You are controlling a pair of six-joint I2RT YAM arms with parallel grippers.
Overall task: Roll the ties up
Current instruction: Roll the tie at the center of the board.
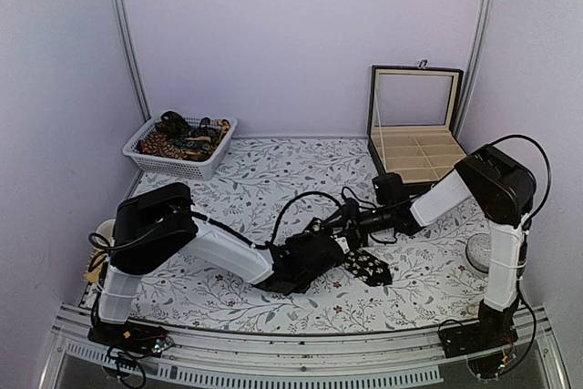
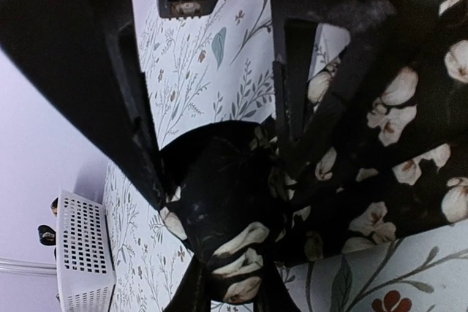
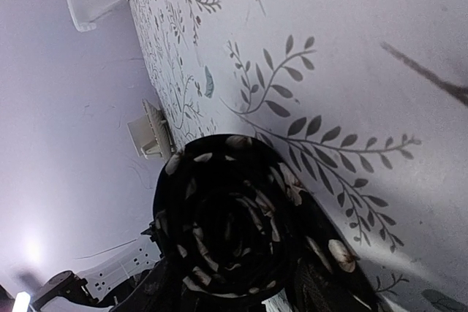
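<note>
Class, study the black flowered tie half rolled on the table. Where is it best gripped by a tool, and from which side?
Grip the black flowered tie at its rolled coil, likely face-on to the spiral, closing across the round rim: the coil stands on edge, whereas the loose end lies flat on the table.

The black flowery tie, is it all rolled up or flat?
Partly rolled. The right wrist view shows the tie wound into a spiral, but the top view shows one end lying flat on the table.
</note>
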